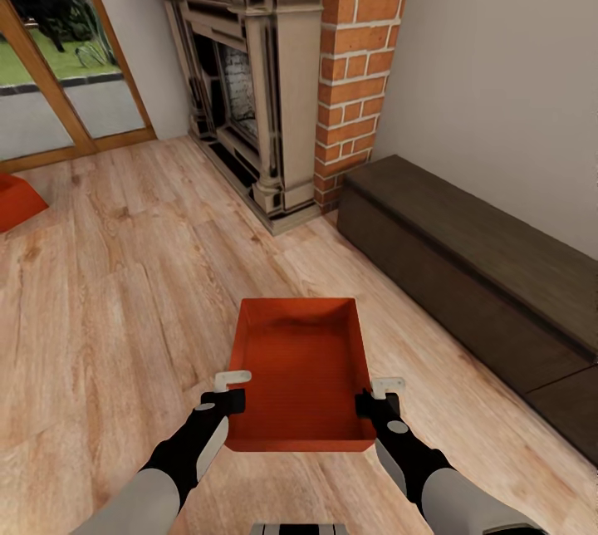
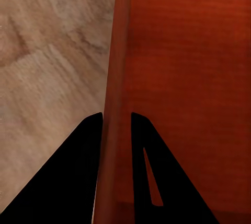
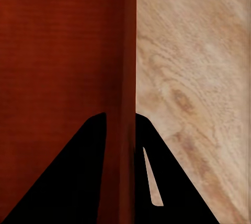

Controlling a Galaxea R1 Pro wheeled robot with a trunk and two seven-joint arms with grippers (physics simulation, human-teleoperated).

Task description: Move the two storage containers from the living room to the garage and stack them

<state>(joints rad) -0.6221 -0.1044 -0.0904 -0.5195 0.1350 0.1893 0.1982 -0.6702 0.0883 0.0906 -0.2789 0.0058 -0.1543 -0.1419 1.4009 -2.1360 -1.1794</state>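
Over the light wood-plank floor (image 1: 124,286), both grippers' fingers (image 2: 94,145) clamp the plain orange-red rectangular bin (image 1: 301,369) by opposite walls; judged best carried level.

Orange-red bin (image 1: 301,369) upright, topless; second bin (image 1: 15,201) on wood floor (image 1: 108,294).

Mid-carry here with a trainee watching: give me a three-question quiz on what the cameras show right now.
1. True or false: each gripper clamps a side wall of the held bin.
2. Where is the second bin? A) on the bench B) on the wood floor at far left C) inside the fireplace
3. Fill in: the dark bench stands along the ___ wall.

Key:
1. True: left gripper and right gripper each straddle a wall.
2. B
3. Beige, right of the brick fireplace.
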